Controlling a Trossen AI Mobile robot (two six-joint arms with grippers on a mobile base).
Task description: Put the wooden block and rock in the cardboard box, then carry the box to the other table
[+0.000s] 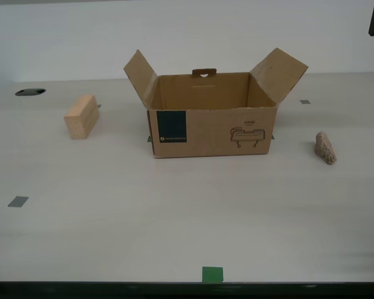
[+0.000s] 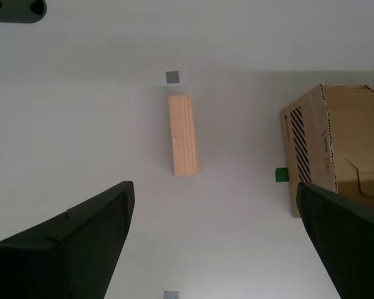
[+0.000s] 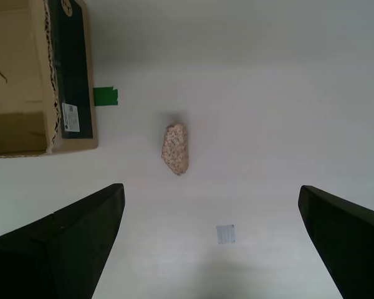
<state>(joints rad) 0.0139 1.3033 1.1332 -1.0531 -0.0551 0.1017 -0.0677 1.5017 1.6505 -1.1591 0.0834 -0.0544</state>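
step: loading not yet begun — cardboard box (image 1: 212,128) sitting open, mid-table | wooden block (image 2: 183,134) lying under second gripper (image 2: 215,240), rock (image 3: 176,148) under first gripper (image 3: 212,240) | both hovering wide open, empty | next: descending, pinching each

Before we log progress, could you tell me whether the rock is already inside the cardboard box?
No, the rock lies on the table, apart from the cardboard box.
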